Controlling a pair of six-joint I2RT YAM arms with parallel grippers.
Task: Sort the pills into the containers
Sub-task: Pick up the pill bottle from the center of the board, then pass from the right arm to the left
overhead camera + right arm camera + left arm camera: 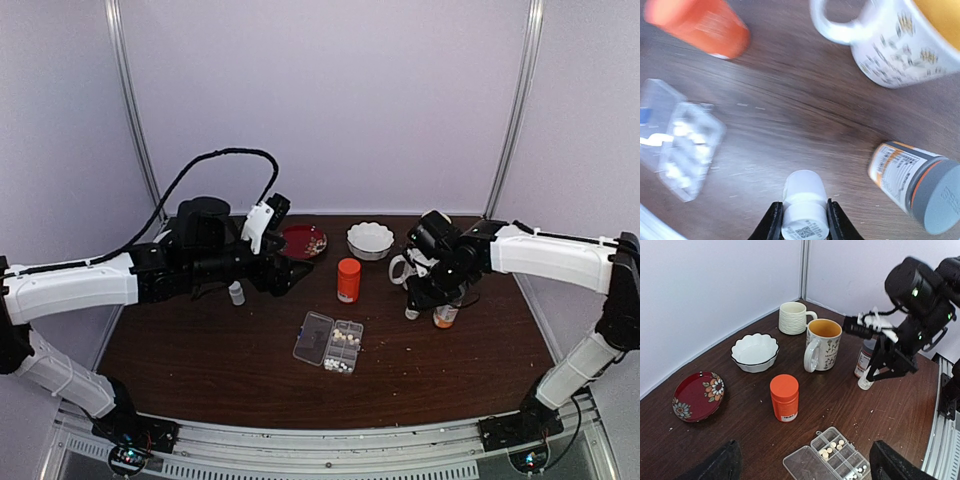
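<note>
Lying open at the front middle of the dark wooden worktop (pixel 200 370), the clear pill organizer (pixel 328 342) has its lid (pixel 313 335) folded out to the left. White and yellowish pills (pixel 829 450) sit in several cells (pixel 845 460). Behind it stands an orange bottle (pixel 784 397), then a scalloped white bowl (pixel 755 351), a red flowered plate (pixel 697 395), a patterned mug (pixel 822 344) and a cream mug (pixel 792 317). The right end effector (pixel 804 222) grasps a small white bottle (pixel 804 200), upright beside an amber bottle (pixel 912 177). The left end effector (pixel 805 447) hangs released, fingers wide. Pale walls (pixel 330 100) enclose the worktop.
</note>
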